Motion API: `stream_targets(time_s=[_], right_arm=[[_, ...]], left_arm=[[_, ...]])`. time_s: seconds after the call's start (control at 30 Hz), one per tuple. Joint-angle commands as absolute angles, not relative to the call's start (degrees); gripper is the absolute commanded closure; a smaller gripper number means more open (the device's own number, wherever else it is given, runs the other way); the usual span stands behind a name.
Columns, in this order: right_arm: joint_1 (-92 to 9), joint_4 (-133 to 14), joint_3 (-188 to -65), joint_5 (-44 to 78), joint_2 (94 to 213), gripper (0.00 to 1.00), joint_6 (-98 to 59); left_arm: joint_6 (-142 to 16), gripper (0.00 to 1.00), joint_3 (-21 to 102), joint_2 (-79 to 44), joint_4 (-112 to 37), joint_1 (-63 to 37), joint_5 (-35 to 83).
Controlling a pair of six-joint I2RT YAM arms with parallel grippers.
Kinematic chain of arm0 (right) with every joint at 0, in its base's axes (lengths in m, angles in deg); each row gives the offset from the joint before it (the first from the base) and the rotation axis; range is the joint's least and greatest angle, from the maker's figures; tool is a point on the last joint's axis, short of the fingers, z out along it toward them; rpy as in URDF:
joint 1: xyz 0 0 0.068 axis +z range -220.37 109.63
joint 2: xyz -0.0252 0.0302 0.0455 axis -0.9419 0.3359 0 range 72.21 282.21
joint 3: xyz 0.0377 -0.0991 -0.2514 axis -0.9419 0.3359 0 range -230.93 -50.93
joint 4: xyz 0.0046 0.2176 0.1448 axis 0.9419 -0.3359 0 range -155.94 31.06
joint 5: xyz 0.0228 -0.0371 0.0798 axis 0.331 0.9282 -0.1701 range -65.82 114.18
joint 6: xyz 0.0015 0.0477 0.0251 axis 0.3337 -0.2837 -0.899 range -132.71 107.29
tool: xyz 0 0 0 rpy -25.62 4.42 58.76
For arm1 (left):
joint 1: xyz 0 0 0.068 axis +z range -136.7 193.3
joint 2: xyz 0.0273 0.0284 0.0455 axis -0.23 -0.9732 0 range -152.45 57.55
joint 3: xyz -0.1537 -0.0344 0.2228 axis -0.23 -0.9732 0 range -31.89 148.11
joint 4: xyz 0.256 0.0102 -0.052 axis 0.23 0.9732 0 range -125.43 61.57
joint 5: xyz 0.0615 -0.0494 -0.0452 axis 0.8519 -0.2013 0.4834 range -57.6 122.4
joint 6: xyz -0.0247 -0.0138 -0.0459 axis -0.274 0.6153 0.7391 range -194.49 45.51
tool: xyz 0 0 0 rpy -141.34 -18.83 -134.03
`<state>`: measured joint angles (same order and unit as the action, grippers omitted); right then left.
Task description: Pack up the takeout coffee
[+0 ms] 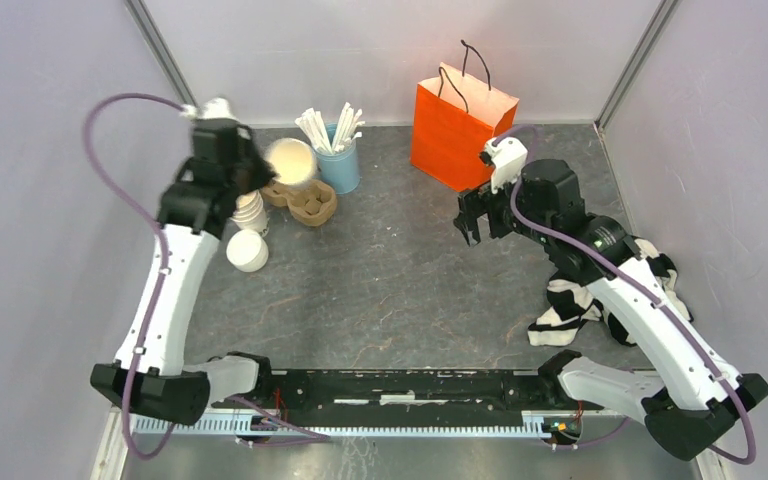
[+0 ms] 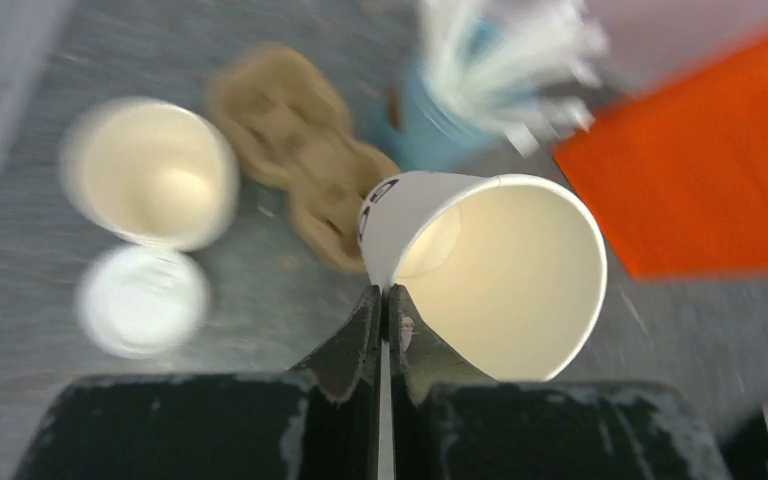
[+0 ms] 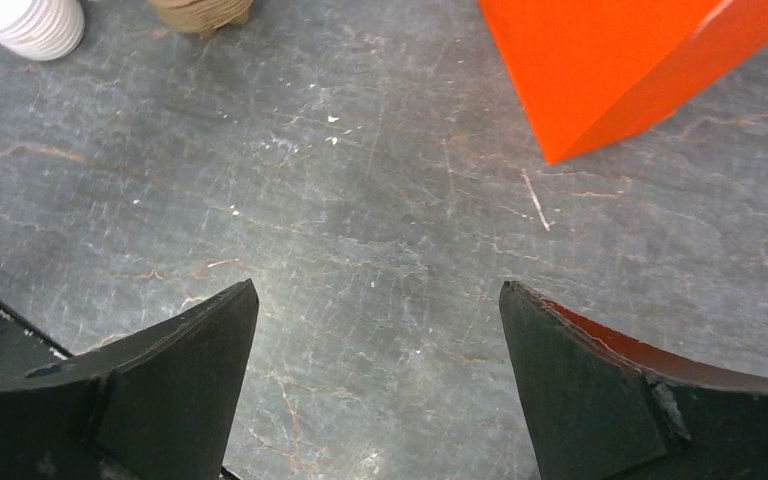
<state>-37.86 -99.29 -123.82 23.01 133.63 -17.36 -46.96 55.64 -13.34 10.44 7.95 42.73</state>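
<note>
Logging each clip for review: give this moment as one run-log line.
left gripper: shut on paper cup rim, cup lidless | right gripper: open, empty, near orange bag | cup not yet bagged

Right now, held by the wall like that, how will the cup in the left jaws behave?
The cup looks empty and lidless, so probably very light. Thin paper pinched at one wall: likely to dent or swing if moved fast. Tapered, so on its side it would probably roll in an arc.
</note>
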Motion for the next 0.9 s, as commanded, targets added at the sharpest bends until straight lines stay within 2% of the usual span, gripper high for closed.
stream_targets(time_s=[0.0, 0.2, 0.37, 0.5, 0.87], right_arm=[[-37.92, -100.63, -127.49, 29.16, 130.28, 0.02, -17.65], [-37.9, -102.84, -125.47, 34.03, 124.16, 0.02, -19.98], [-37.82, -105.68, -124.27, 35.66, 121.04, 0.02, -22.45], [-37.95, -105.65, -123.29, 35.96, 119.37, 0.02, -24.15], [-37.91, -104.45, -121.82, 34.4, 118.68, 0.02, -26.06]], left_arm=[[-39.9, 0.98, 46.03, -11.96, 3.98, -8.54, 41.44], [-33.34, 0.98, 33.33, -14.73, -9.59, -28.62, 43.47], [-34.78, 0.98, 34.63, -23.85, -14.4, -39.45, 43.79], [-35.64, 0.98, 35.87, -29.19, -17.49, -42.76, 40.86], [-40.05, 0.98, 44.31, -38.95, -13.58, -46.85, 40.19]])
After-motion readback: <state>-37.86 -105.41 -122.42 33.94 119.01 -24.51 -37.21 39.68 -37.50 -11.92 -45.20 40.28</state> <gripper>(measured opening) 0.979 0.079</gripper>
